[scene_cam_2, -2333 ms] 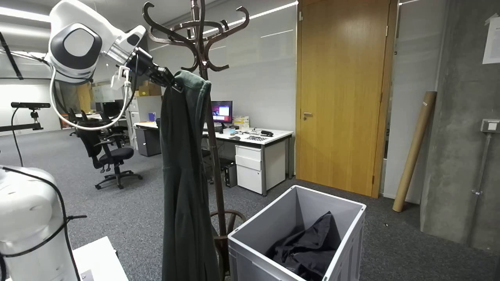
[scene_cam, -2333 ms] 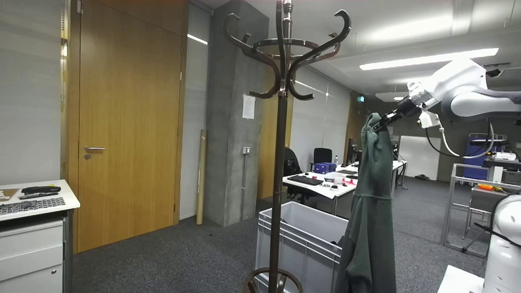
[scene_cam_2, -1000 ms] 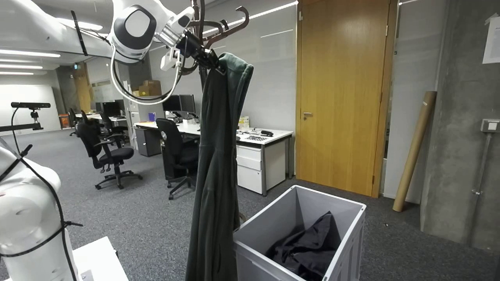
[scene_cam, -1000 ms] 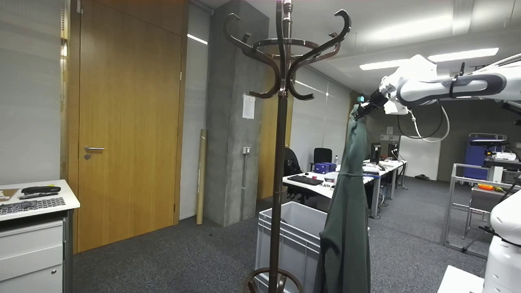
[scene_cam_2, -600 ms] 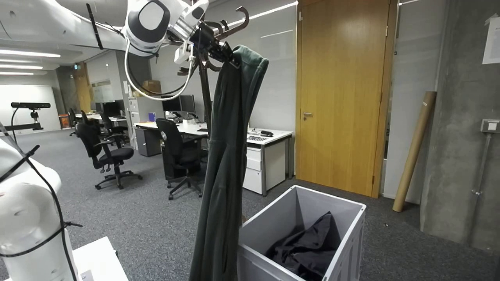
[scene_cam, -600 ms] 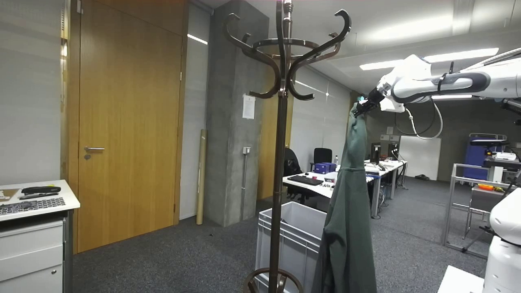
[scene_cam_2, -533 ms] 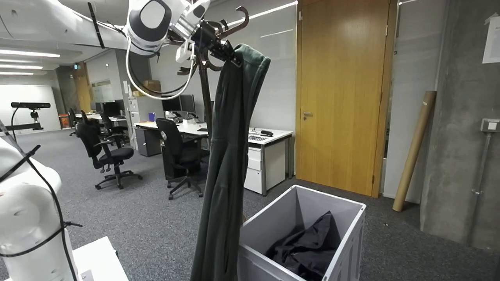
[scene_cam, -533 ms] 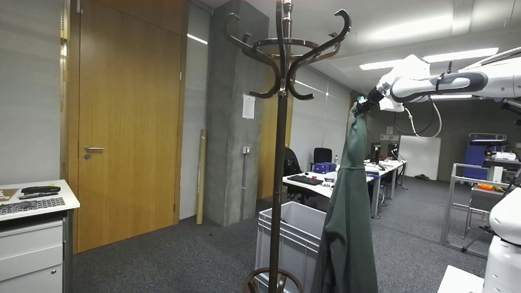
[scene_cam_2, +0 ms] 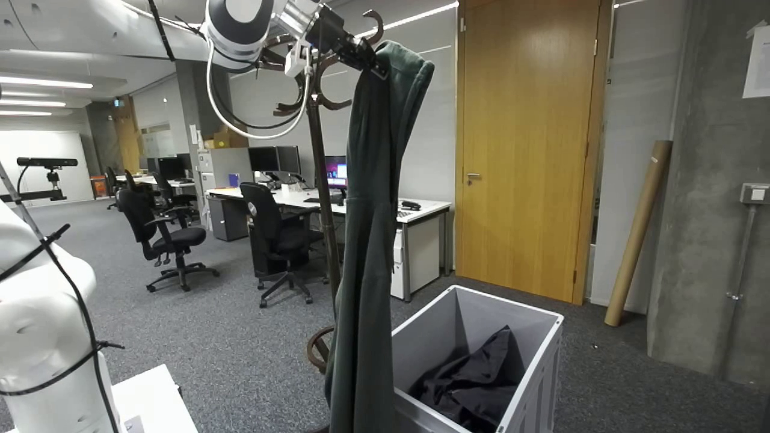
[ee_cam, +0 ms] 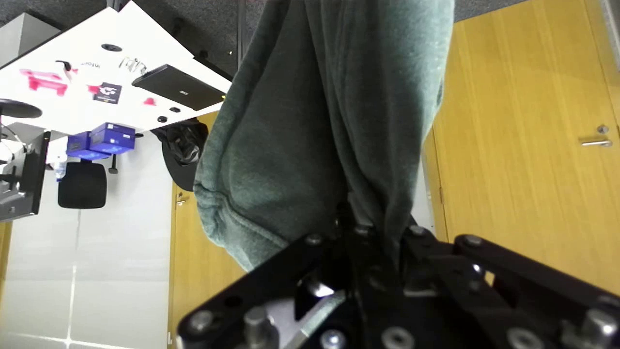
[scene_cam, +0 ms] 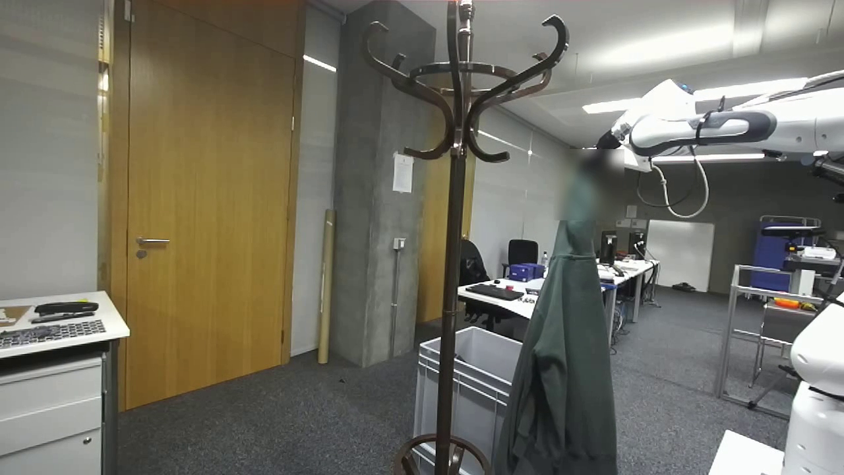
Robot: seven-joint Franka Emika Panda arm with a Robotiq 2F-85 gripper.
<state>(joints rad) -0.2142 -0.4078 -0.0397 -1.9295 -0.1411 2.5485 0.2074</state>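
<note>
Evidently, tool (scene_cam_2: 380,68) pinches green garment (scene_cam_2: 372,204) by its top; likely soft, limp and light, best held where bunched.

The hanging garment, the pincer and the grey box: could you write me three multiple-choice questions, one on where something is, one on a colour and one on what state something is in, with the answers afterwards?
1. Where is the dark crumpled cloth?
A) Hung on the coat stand
B) Inside the grey box
C) Draped over the door handle

2. What colour is the long garment?
A) Bright red
B) White
C) Dark green

3. What state is the pincer in?
A) Shut on the garment
B) Wide open with nothing in it
C) Shut, holding nothing

Right letters:
1: B, since an exterior view looks down into the grey box and shows the cloth there.
2: C, since its green shows in both exterior views and the wrist view.
3: A, since the wrist view shows the garment pinched in it.
</note>
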